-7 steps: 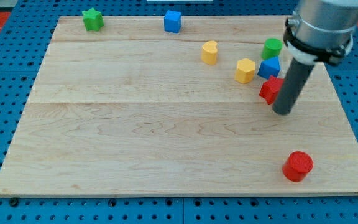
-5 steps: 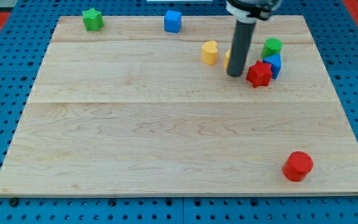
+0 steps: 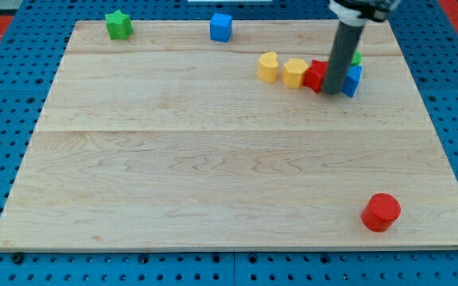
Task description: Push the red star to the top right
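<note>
The red star (image 3: 316,76) lies at the board's upper right, partly hidden behind my rod. My tip (image 3: 334,92) rests against the star's right side, between it and a blue block (image 3: 352,80). A yellow block (image 3: 295,72) touches the star on the view's left. A green block (image 3: 357,58) peeks out behind the rod, just above the blue block.
A second yellow block (image 3: 268,67) lies left of the cluster. A blue cube (image 3: 221,27) and a green star (image 3: 118,25) sit along the top edge. A red cylinder (image 3: 382,211) stands at the bottom right. The wooden board (image 3: 173,159) lies on a blue pegboard.
My rod moved from the star's left side to its right side. The red star went up and left against the yellow block, which also shifted left. The blue and green blocks barely moved.
</note>
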